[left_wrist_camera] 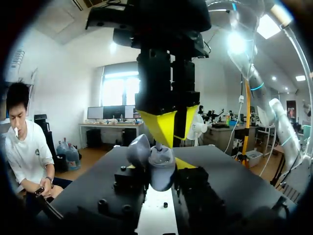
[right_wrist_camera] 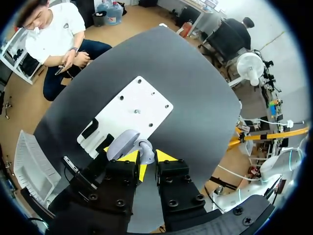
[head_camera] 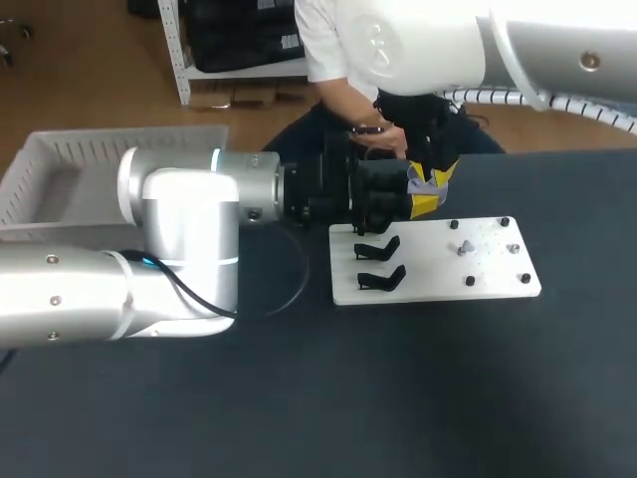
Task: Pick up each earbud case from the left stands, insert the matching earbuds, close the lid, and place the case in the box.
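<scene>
A grey earbud case [left_wrist_camera: 161,171] is held in my left gripper [left_wrist_camera: 159,172], which is shut on its body. The lid [left_wrist_camera: 139,150] stands open. My right gripper [left_wrist_camera: 165,128] comes down from above with its yellow tips over the open case, shut on a small grey earbud [left_wrist_camera: 157,146]. In the right wrist view, the case [right_wrist_camera: 128,143] lies just ahead of that gripper [right_wrist_camera: 148,159]. In the head view, both grippers meet above the far edge of the white board [head_camera: 438,284], near the left gripper [head_camera: 423,199]. Two black stands [head_camera: 378,247] [head_camera: 383,279] are bare.
A small grey piece [head_camera: 463,246] and several black pegs sit on the right half of the board [right_wrist_camera: 142,110]. A white basket [head_camera: 60,169] stands at the table's far left. A seated person is just past the far edge.
</scene>
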Robot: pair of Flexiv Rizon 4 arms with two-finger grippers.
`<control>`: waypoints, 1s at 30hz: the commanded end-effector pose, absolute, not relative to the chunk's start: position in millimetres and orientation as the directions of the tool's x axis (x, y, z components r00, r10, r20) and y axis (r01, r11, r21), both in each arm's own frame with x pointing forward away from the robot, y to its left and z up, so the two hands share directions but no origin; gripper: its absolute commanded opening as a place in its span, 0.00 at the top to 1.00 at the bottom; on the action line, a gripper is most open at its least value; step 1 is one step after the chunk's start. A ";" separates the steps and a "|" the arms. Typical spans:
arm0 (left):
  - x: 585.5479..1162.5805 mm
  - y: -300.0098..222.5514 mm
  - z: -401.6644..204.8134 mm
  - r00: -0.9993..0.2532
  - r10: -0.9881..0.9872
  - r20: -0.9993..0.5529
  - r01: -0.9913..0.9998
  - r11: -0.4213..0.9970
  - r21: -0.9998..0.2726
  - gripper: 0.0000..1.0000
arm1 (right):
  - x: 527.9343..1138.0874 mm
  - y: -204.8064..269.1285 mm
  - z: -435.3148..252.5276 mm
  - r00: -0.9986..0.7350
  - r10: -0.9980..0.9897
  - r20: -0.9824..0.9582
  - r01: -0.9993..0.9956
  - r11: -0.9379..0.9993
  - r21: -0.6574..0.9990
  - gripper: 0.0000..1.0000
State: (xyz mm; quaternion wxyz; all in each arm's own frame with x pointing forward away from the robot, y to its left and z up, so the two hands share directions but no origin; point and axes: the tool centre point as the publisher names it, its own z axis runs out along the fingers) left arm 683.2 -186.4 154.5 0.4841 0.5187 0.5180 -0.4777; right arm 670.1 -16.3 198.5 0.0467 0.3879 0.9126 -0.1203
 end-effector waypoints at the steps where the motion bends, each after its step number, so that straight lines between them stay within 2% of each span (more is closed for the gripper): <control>1: 682.5 -186.3 153.3 0.012 0.068 -0.998 1.000 0.011 0.013 1.00 | 673.0 -14.5 197.3 -0.695 0.697 -0.177 0.719 0.668 -0.191 1.00; 26: 682.5 -186.3 153.3 0.012 0.068 -0.998 1.000 0.011 0.013 1.00 | 671.7 -15.0 187.3 -0.704 0.692 -0.159 0.709 0.672 -0.213 1.00; 28: 682.5 -186.3 153.3 0.012 0.068 -0.998 1.000 0.011 0.013 1.00 | 671.7 -15.1 187.9 -0.704 0.692 -0.159 0.709 0.672 -0.212 0.78; 30: 682.5 -186.3 153.3 0.012 0.068 -0.998 1.000 0.011 0.013 1.00 | 671.4 -15.1 189.6 -0.703 0.693 -0.161 0.710 0.672 -0.208 0.62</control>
